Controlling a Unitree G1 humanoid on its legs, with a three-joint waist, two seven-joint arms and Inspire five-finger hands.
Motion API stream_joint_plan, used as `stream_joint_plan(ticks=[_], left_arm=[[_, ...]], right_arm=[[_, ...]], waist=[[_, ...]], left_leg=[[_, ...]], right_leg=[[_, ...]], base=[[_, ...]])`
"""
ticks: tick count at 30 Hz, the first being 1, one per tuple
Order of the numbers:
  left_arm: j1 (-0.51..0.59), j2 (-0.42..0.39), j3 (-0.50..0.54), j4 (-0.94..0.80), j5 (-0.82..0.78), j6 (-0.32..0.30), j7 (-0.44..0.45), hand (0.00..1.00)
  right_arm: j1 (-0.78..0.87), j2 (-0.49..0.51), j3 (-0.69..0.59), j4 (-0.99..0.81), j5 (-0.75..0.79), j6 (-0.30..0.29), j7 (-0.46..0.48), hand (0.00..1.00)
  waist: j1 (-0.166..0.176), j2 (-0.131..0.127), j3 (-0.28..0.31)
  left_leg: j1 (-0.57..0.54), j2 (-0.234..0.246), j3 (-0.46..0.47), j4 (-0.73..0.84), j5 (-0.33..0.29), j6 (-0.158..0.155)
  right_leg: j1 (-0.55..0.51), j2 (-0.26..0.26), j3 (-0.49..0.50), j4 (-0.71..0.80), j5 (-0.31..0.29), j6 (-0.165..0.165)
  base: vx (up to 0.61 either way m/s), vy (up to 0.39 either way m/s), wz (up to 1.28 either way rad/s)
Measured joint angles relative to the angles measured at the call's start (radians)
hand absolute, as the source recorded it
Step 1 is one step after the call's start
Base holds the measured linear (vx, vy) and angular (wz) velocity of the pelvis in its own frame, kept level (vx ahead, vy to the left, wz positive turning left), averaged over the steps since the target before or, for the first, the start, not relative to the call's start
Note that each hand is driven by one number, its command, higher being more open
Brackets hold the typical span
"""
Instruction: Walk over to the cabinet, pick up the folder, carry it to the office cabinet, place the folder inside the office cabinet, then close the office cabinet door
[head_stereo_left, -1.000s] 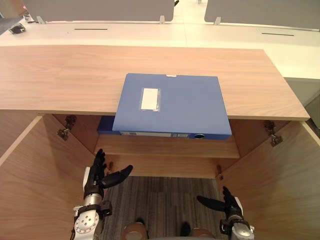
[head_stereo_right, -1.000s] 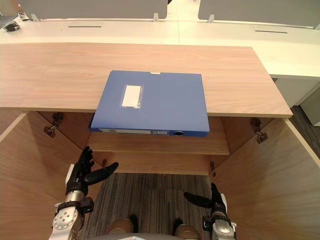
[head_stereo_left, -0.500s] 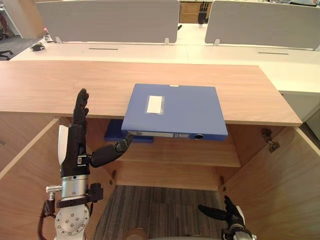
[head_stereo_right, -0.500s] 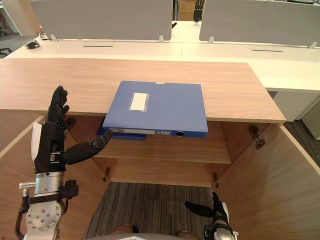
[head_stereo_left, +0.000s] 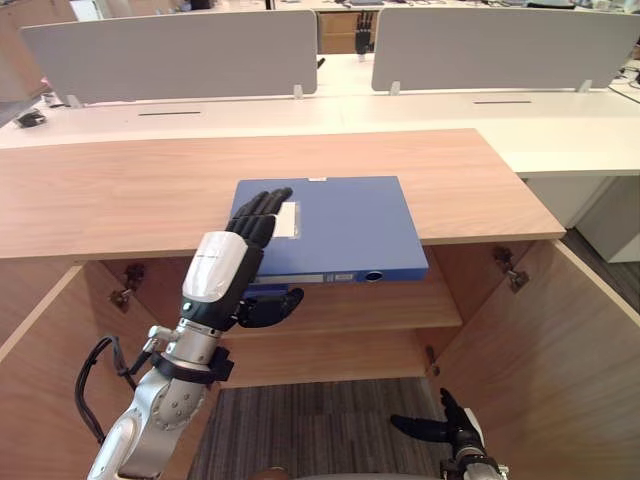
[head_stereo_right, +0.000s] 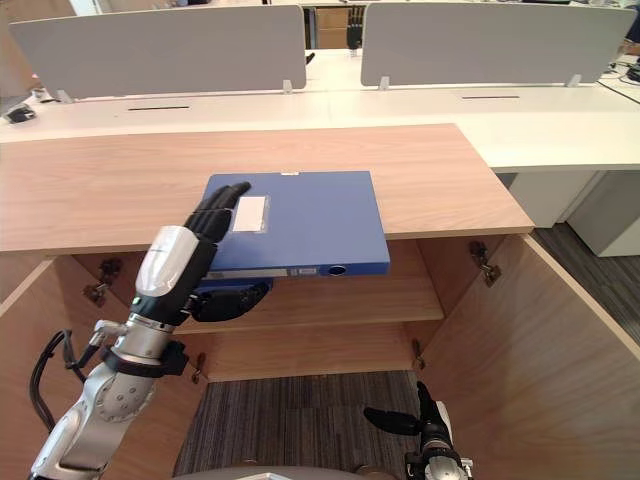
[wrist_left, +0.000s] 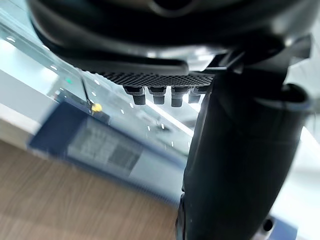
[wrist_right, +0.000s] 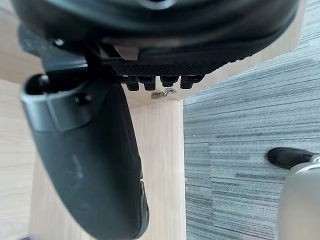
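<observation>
you're only at the pickup: the folder (head_stereo_left: 340, 225) lies overhanging the cabinet top (head_stereo_left: 100, 190), your left hand (head_stereo_left: 228, 268) flat and unclenched across its corner, thumb underneath. your right hand (head_stereo_left: 452, 430) hangs low, fingers relaxed. carrying, placing and closing the door all remain.

The flat rectangular blue folder (head_stereo_left: 340, 225) is a plain mid blue, with a whitish label (head_stereo_left: 291, 220) on its cover. The wooden cabinet top (head_stereo_left: 120, 190) under it has a warm light-brown grain, as do the open doors (head_stereo_left: 560, 370). The carpeted floor (head_stereo_left: 320, 430) is grey with fine darker stripes. At the far side, the desks (head_stereo_left: 560, 125) are white and the partition screens (head_stereo_left: 170, 55) grey. The left hand (head_stereo_left: 225, 265) is black with a white back.
</observation>
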Motion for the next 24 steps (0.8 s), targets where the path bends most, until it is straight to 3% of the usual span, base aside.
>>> stream_joint_plan(ticks=[13,18,24], left_arm=[[-0.109,0.017,-0.011,0.044,0.116,0.030,0.051,0.00],[-0.062,-0.036,-0.003,-0.013,0.033,0.026,0.023,0.00],[0.058,-0.149,-0.009,-0.178,-0.150,-0.013,-0.045,0.00]], right_arm=[[0.000,0.002,0.002,-0.006,0.006,0.000,0.001,1.00],[0.001,0.014,-0.004,-0.055,0.014,0.000,-0.002,1.00],[0.032,0.062,-0.055,-0.315,0.098,-0.002,-0.015,1.00]], waist=[[-0.001,-0.005,-0.018],[-0.002,-0.010,-0.017],[-0.002,-0.014,-0.015]], left_leg=[[0.053,-0.029,0.042,-0.080,0.018,0.007],[0.054,-0.030,0.059,-0.087,0.017,0.008],[0.055,-0.032,0.061,-0.087,0.010,0.013]], right_leg=[[-0.001,-0.018,0.042,-0.024,0.005,0.006],[-0.007,-0.018,0.056,-0.025,0.007,0.009],[-0.008,-0.019,0.060,-0.023,0.008,0.008]], base=[[0.01,0.018,-0.09],[0.02,0.011,-0.09],[0.00,0.000,-0.01]])
